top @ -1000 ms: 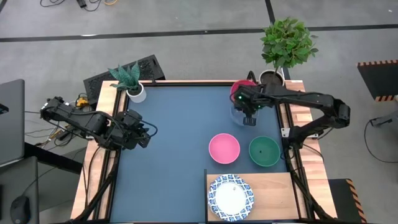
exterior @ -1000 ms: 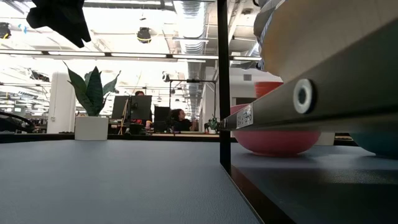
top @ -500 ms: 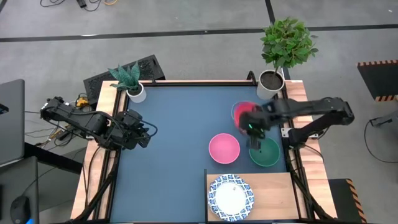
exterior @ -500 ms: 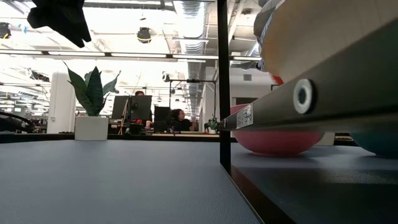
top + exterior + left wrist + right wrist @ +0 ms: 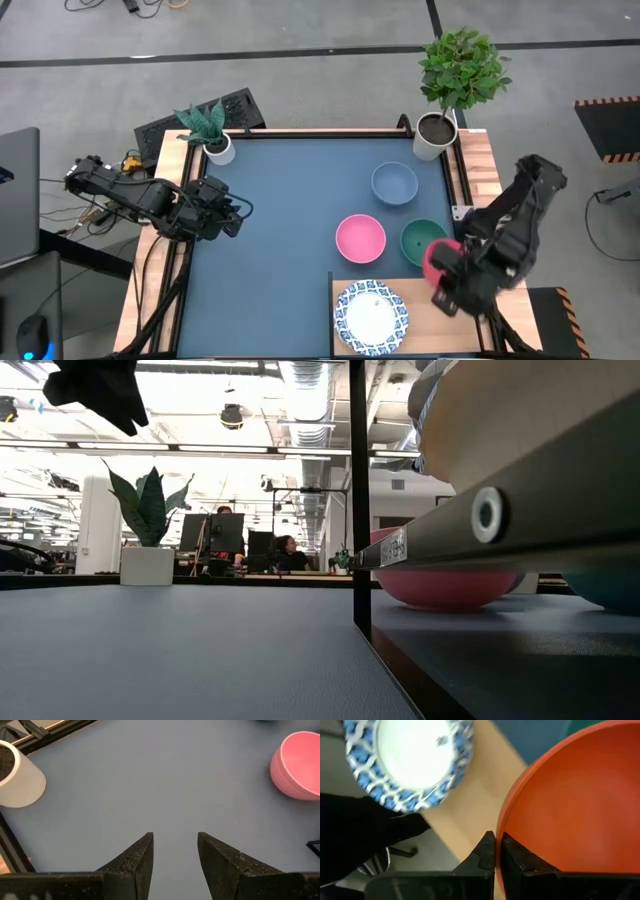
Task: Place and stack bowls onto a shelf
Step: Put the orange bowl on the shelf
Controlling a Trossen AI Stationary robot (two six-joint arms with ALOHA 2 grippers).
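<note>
**Level look across the dark tabletop**

The dark blue tabletop fills the lower part of the low view. A thin black upright post rises near the middle. To its right, a slanting metal bar with a round bolt head crosses the picture, very close and blurred. Under it a pink bowl sits on the table, and part of a green bowl shows at the right edge. On the far left stands a white pot with a spiky green plant. A dark part of an arm hangs at the top left. Behind, people sit at desks in a bright room.
</note>
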